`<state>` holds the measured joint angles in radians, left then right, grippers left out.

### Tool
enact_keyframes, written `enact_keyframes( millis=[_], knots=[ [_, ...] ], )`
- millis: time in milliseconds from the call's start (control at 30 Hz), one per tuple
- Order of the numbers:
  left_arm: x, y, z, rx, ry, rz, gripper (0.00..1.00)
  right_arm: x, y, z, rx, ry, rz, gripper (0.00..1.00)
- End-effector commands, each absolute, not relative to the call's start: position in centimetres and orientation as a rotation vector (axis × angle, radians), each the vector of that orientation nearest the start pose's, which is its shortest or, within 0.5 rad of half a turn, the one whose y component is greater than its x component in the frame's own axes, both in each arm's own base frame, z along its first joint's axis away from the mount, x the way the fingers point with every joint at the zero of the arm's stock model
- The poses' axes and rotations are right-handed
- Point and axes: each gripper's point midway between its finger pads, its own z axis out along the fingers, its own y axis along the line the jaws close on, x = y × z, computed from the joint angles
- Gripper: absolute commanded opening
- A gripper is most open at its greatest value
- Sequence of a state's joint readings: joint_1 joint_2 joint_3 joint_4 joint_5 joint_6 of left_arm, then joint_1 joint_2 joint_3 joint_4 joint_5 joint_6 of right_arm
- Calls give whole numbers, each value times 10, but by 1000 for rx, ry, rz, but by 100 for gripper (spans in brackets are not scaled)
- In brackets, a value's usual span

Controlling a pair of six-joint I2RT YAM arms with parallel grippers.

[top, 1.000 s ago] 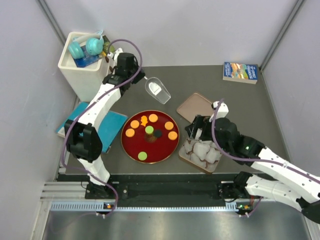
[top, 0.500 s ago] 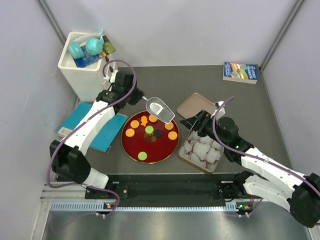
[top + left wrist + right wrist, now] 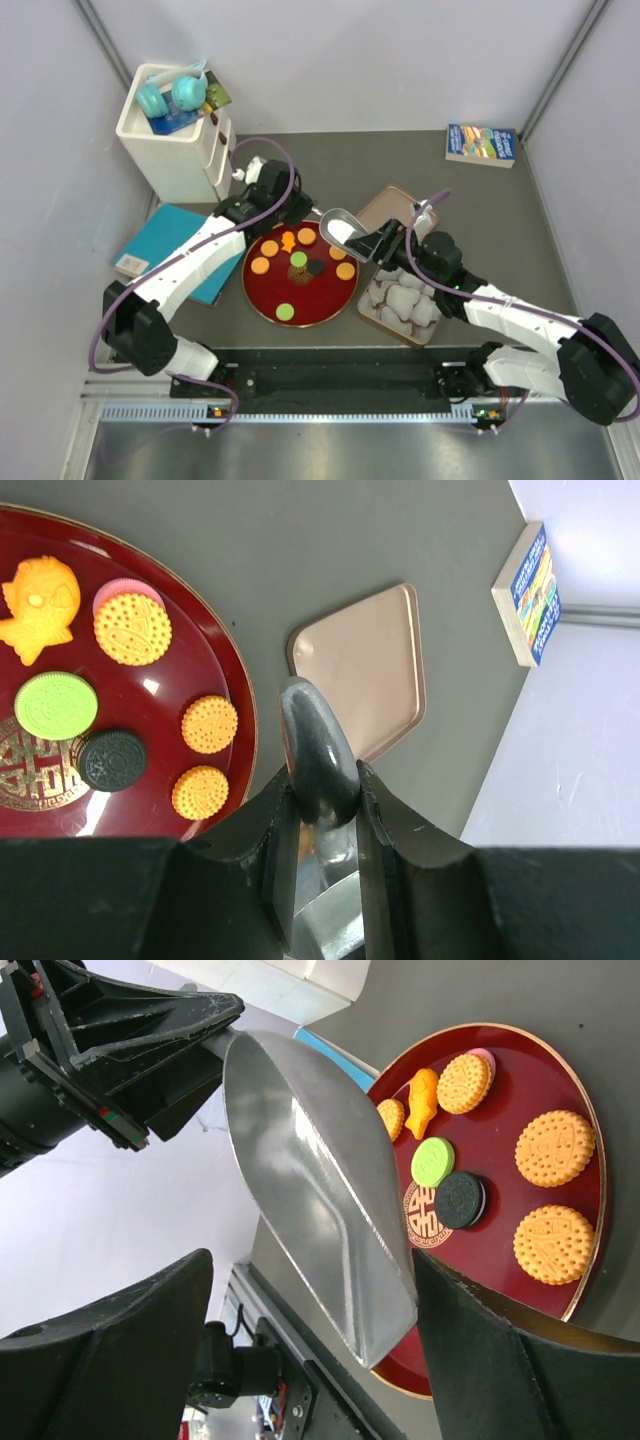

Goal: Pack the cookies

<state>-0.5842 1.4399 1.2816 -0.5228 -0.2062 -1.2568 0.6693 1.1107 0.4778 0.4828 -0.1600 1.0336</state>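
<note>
Left end effector (image 3: 322,800) is clamped tight on the dark handle of the metal scoop (image 3: 342,226). Change: over the last second it has swung the scoop from just beyond the far rim of the red plate (image 3: 320,298) across to its right rim. The scoop bowl now hangs above that rim, empty as far as I can see. Right end effector (image 3: 312,1260) has shifted from above the paper cups (image 3: 405,300) toward the plate to meet it. Its fingers stand wide apart on either side of the scoop bowl, not touching it, holding nothing. Cookies (image 3: 555,1147) are all on the plate, mid-surface toward the near edge; none in the cups. Meaning: nothing packed yet. Looks like a scoop handover or a two-arm scooping setup, can't tell which. Either way the right gripper probably has to close on the scoop bowl next.
</note>
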Motion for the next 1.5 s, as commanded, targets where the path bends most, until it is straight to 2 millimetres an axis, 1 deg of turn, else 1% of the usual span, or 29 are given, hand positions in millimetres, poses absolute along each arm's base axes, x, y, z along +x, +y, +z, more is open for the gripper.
enact_keyframes(
  millis=[0,67,100,267,333,367,433,467,533,567,633,700,733,767,800,833,867,900,933,1000,1033,1067,1100,1133,1167,1200,1300,1367,1467],
  knots=[
    [365,-237,253,-911,2056,-814,0,255,290,227,173,1828,1401,72],
    [364,-235,254,-909,2050,-815,0,256,291,226,172,1832,1396,65],
    [363,-235,254,-908,2053,-814,0,257,291,225,173,1835,1394,59],
    [360,-234,253,-892,2051,-820,0,261,289,220,197,1842,1366,48],
    [358,-234,253,-889,2053,-828,0,264,289,217,206,1846,1356,39],
    [357,-234,253,-888,2052,-833,0,265,289,216,208,1846,1351,31],
    [355,-236,254,-875,2059,-850,0,268,290,212,221,1849,1342,20],
    [354,-238,253,-867,2065,-856,0,270,290,216,216,1827,1349,11],
    [350,-239,253,-859,2067,-858,0,273,293,213,216,1831,1344,7],
    [348,-242,253,-849,2072,-861,0,276,295,215,216,1829,1343,0],
    [346,-242,253,-843,2072,-858,0,278,300,221,201,1824,1356,0],
    [344,-242,254,-808,2077,-851,0,276,304,220,176,1841,1375,0],
    [344,-242,257,-779,2076,-849,0,275,307,225,158,1837,1385,0],
    [343,-242,260,-686,2089,-827,0,271,307,231,128,1826,1397,0],
    [344,-243,272,-616,2072,-822,1,266,306,229,88,1850,1383,0],
    [344,-240,274,-556,2079,-783,7,266,307,238,71,1854,1371,0],
    [346,-231,275,-489,2075,-700,15,263,303,246,57,1854,1355,0],
    [346,-226,280,-461,2064,-665,25,259,300,236,39,1921,1309,0],
    [346,-220,280,-439,2059,-630,38,258,299,247,29,1910,1312,0],
    [343,-211,277,-380,2046,-574,52,253,297,256,4,1920,1312,0],
    [342,-211,275,-358,2040,-573,63,250,297,257,0,1967,1295,0],
    [345,-212,281,-337,1995,-591,67,249,296,259,-7,1982,1294,0],
    [339,-209,273,-325,1995,-594,70,245,298,263,-26,1993,1309,0],
    [338,-210,273,-313,1978,-612,74,242,298,265,-30,2023,1306,0],
    [339,-211,279,-299,1936,-638,74,241,300,269,-41,2021,1318,0],
    [335,-208,274,-298,1932,-640,75,237,299,265,-50,2059,1314,0],
    [333,-199,273,-316,1916,-606,73,232,296,269,-48,2080,1314,0],
    [333,-193,272,-328,1911,-577,69,230,294,270,-30,2089,1323,0],
    [330,-195,271,-322,1910,-600,66,226,295,272,-19,2086,1393,0]
  ],
)
